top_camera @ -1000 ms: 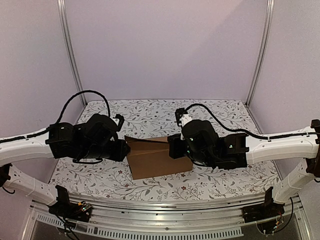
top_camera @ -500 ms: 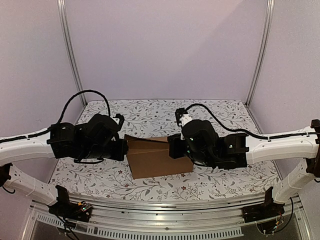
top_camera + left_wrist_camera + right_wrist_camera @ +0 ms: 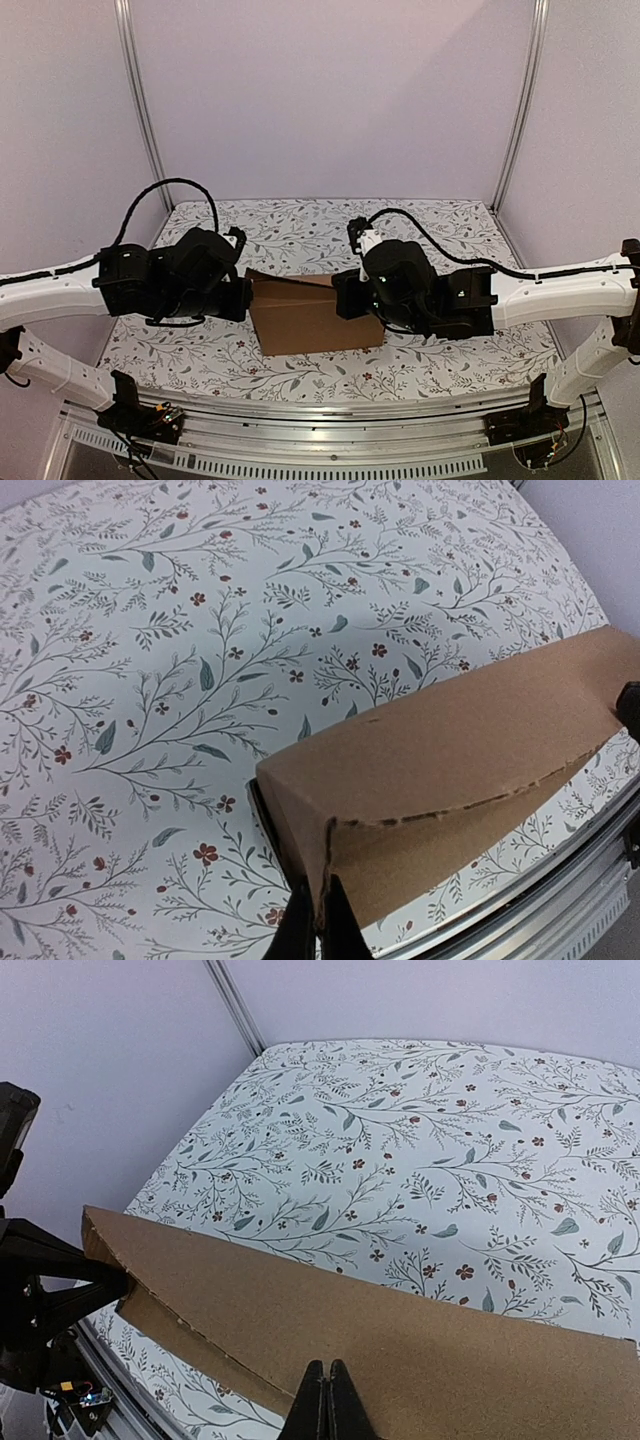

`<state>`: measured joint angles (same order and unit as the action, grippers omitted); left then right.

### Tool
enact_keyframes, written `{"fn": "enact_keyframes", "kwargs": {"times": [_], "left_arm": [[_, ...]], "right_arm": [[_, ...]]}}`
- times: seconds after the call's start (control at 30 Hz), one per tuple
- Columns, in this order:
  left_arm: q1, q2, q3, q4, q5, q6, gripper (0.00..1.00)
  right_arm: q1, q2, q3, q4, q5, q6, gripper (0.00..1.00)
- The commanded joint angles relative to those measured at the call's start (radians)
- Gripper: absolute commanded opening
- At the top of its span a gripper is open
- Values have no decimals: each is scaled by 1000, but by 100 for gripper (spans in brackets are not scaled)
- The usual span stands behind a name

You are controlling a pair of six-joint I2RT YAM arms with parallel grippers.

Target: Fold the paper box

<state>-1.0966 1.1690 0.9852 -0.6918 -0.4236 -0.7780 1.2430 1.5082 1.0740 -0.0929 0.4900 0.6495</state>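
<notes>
The paper box (image 3: 305, 318) is a plain brown cardboard sheet, partly folded, lying mid-table between both arms. In the left wrist view a raised panel of the paper box (image 3: 450, 740) meets a lower flap along a perforated crease. My left gripper (image 3: 318, 935) is shut on the cardboard edge at that left corner, and sits at the box's left end (image 3: 246, 297). My right gripper (image 3: 327, 1400) is shut with its tips together, up against the broad face of the paper box (image 3: 400, 1330) with nothing between them. From above it sits at the box's right end (image 3: 342, 297).
A floral tablecloth (image 3: 300, 225) covers the table. A metal rail (image 3: 300, 440) runs along the near edge, close to the box in the left wrist view (image 3: 560, 880). Frame posts (image 3: 140, 100) and pale walls enclose the back and sides. The left arm (image 3: 40, 1280) shows at the box's far end.
The left gripper has closed onto the box's left corner. The right arm and the box's right end have edged slightly left.
</notes>
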Motion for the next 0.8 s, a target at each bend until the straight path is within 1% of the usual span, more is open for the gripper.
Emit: {"fn": "enact_keyframes", "kwargs": {"times": [0.0, 0.43, 0.7, 0.77], "left_arm": [[10, -29, 16, -125, -70, 22, 0], [12, -35, 6, -188, -99, 26, 0], [10, -4, -7, -182, -83, 25, 0], [11, 2, -14, -178, -71, 19, 8]], "right_arm": [[-2, 70, -62, -235, -40, 3, 1], [-14, 76, -62, -239, -41, 3, 0], [-18, 80, -62, -242, -47, 4, 0], [-18, 84, -63, -244, -45, 5, 0]]}}
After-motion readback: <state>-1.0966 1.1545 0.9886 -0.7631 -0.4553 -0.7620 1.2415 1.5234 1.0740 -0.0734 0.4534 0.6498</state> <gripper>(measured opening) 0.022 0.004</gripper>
